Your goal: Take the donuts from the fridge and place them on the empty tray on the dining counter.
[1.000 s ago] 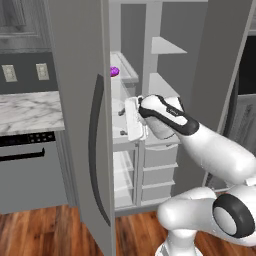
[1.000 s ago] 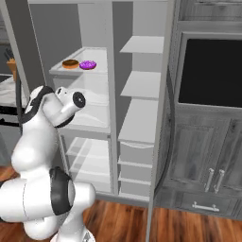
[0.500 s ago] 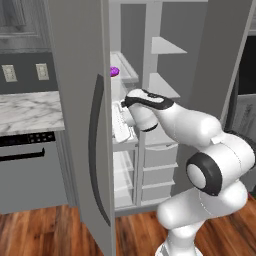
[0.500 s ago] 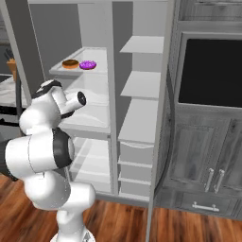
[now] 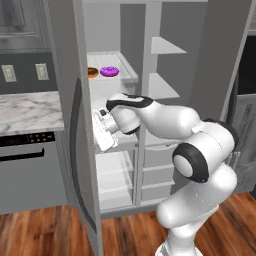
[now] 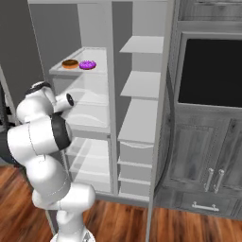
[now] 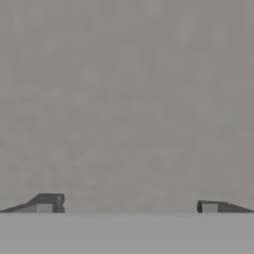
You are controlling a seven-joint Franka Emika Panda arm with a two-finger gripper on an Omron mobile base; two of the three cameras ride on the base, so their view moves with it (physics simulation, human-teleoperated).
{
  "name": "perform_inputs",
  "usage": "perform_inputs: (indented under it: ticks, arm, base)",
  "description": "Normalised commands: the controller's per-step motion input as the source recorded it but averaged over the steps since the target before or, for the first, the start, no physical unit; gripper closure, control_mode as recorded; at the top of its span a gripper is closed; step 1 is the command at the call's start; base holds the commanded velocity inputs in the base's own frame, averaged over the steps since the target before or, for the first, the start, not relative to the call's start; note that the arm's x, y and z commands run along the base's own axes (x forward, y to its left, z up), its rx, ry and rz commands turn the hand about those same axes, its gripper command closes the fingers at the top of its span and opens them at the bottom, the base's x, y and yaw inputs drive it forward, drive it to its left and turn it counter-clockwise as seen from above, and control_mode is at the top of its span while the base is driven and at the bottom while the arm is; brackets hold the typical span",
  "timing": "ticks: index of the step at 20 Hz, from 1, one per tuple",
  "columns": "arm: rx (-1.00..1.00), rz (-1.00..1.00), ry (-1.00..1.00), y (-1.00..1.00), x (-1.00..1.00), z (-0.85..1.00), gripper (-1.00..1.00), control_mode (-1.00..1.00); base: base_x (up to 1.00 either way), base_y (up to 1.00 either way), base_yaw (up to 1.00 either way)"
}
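Note:
The fridge [image 5: 65, 100] stands with both doors swung out. On its upper left shelf lie the donuts side by side: the purple-pink one [image 5: 109, 71] [image 6: 87, 64] and the chocolate brown one [image 5: 92, 72] [image 6: 70, 64]. My gripper [image 5: 98, 131] hangs a shelf lower, at the inner face of the left door and facing it. It is open with nothing between its fingers. In the hand view the gripper [image 7: 129, 206] shows wide-apart fingertips [image 7: 49, 203] close against a plain grey surface. The tray and the dining counter are out of view.
Left of the fridge runs a marble-topped counter [image 5: 30, 112] over a black-panelled appliance [image 5: 25, 145]. To its right are a dark built-in oven panel [image 6: 210, 71] and grey cabinets [image 6: 212, 156]. White shelves and drawers [image 6: 134, 156] fill the fridge's lower part.
My arm has swung left and the hand has turned toward the left door. The door stands wider, so the brown donut now shows in the left base view. The jaws stayed open.

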Motion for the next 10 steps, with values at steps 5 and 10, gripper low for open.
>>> perform_inputs:
  ticks: [5,10]
  arm:
    - [0.0,0.12,-0.16,1.0,-0.63,-0.26,-1.0,-1.0]
    - [-0.02,-0.05,-0.39,0.6,-0.69,0.03,-1.0,-1.0]
  base:
    - [0.0,0.0,0.0]
    - [0.0,0.0,0.0]
